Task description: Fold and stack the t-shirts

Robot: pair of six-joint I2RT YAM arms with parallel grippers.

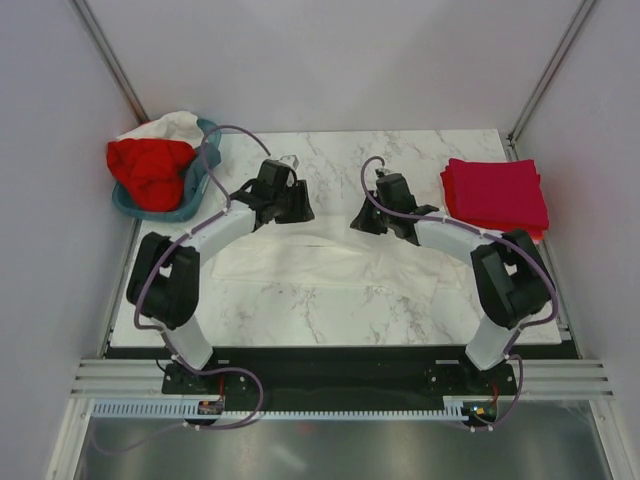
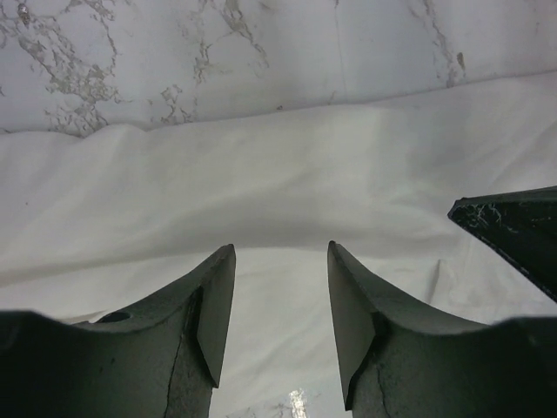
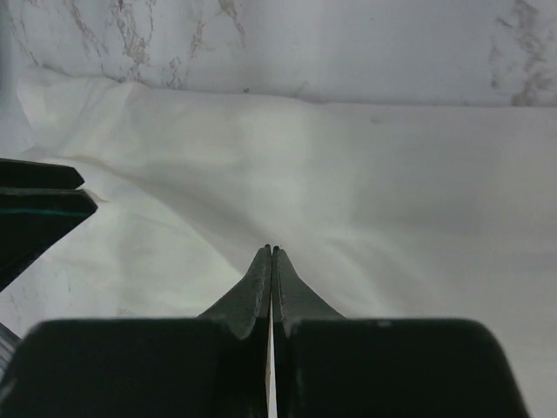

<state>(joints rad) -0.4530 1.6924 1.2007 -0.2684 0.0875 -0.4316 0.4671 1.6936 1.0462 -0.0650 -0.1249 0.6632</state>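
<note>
A large white t-shirt point(image 1: 330, 265) lies spread and partly folded across the middle of the marble table point(image 1: 330, 320). My left gripper point(image 1: 293, 208) hovers over its far edge, jaws open and empty; in the left wrist view point(image 2: 281, 246) the white cloth point(image 2: 261, 174) lies below the fingers. My right gripper point(image 1: 366, 222) is over the same far edge, shut, with no cloth seen between the tips point(image 3: 271, 250); the white shirt point(image 3: 392, 192) fills that view. A folded stack of red shirts point(image 1: 495, 195) sits at the far right.
A teal basket point(image 1: 196, 205) at the far left holds a red shirt point(image 1: 150, 170) and a white cloth point(image 1: 175, 125). Grey walls stand close on both sides. The other gripper's finger shows at the edge of each wrist view point(image 2: 522, 226) point(image 3: 35, 205).
</note>
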